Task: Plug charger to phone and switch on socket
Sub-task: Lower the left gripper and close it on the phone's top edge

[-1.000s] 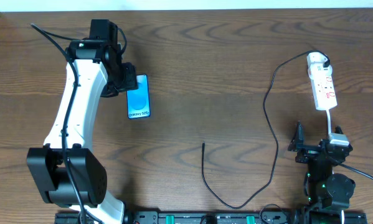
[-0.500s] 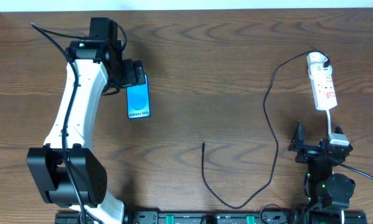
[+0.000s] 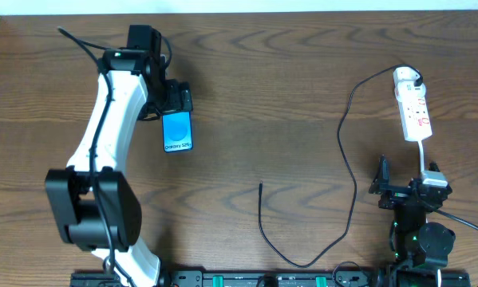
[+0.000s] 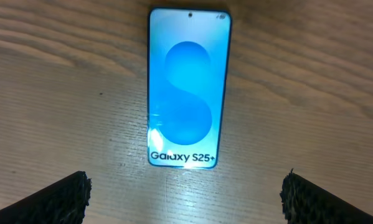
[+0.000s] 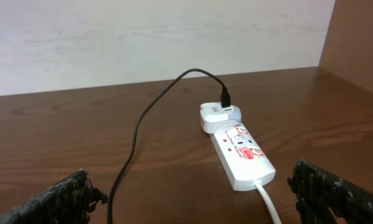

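While left end effector [image 4: 187, 198] hangs wide-spread over phone [image 4: 189, 87], flat on bench [image 3: 262, 96], right end effector [image 5: 195, 196] sits equally wide, facing socket [image 3: 415, 112]. Probably limp, light charger [image 3: 346, 151]: pinch just behind free tip [image 3: 260, 186], mid-bench. Tip orientation too small to judge.

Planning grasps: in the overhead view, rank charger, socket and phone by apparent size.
1. charger: by far the longest, though thin.
2. socket: looks slightly longer than the phone.
3. phone: wider than the socket, but its far end is hidden under the left gripper, so 2 and 3 are close.
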`<state>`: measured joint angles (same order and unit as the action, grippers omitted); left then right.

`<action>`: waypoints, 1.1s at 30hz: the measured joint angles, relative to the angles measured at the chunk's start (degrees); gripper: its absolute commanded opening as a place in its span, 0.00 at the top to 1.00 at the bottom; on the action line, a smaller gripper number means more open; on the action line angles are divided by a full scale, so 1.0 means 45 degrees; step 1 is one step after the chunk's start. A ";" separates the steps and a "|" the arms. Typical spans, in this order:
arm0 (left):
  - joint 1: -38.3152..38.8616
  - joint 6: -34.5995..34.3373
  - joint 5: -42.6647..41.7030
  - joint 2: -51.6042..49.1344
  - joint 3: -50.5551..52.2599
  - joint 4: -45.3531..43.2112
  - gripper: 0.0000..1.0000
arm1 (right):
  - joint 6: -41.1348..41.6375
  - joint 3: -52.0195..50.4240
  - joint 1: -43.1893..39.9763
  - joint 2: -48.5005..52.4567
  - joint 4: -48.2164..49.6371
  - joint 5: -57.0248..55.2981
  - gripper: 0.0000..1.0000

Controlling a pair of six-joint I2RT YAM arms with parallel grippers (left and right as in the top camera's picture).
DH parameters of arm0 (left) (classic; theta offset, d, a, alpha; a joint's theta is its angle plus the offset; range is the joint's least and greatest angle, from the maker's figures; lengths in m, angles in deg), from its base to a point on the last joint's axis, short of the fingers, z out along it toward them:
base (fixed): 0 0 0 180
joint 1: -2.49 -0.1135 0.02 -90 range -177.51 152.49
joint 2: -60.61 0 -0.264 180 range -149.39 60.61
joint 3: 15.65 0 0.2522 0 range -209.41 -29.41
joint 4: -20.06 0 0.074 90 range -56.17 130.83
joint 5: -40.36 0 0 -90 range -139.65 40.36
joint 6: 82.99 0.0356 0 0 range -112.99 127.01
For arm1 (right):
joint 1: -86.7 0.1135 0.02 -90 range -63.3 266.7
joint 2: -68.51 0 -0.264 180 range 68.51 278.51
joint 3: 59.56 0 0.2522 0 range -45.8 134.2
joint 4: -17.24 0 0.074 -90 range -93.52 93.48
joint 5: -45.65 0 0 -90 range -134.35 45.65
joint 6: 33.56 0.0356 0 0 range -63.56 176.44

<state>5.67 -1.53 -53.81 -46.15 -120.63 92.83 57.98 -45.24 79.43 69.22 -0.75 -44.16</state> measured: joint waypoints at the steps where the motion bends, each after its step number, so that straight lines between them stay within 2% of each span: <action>1: 0.0000 0.0000 0.0000 -0.0185 0.0000 -0.0024 0.02 | 0.0000 0.0000 0.0000 0.0000 0.0000 0.0000 0.01; 17: 0.0000 0.0000 0.0000 -0.2773 0.0000 -0.1248 0.02 | 0.0000 0.0000 0.0000 0.0000 0.0000 0.0000 0.01; 33: 0.0000 0.0000 0.0053 -0.3065 0.0053 -0.2346 0.02 | 0.0000 0.0000 0.0000 0.0000 0.0000 0.0000 0.01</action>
<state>5.67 -1.53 -53.57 -59.94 -120.39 82.27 57.98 -45.24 79.43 69.22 -0.75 -44.16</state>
